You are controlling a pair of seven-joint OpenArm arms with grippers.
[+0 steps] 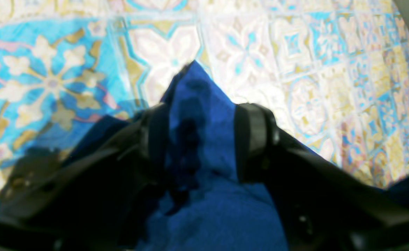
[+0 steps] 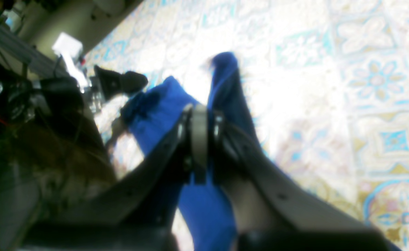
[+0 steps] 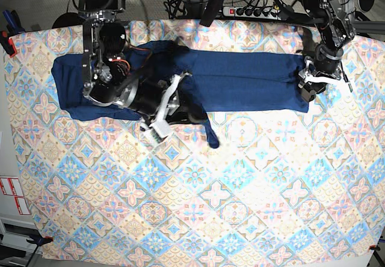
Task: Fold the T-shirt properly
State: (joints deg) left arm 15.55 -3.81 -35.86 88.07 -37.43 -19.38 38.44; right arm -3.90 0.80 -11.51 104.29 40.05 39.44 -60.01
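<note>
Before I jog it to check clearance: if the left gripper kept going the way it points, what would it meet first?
The T-shirt bunched between its fingers, then likely the patterned tablecloth; depth is unclear.

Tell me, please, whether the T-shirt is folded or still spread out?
Partly folded: the T-shirt lies as a long narrow band across the patterned cloth, one sleeve trailing below.

In the left wrist view, the left gripper (image 1: 200, 134) has its two black fingers (image 1: 255, 132) set wide around a bunched peak of the blue T-shirt (image 1: 204, 115), above the patterned tablecloth (image 1: 295, 69).
</note>
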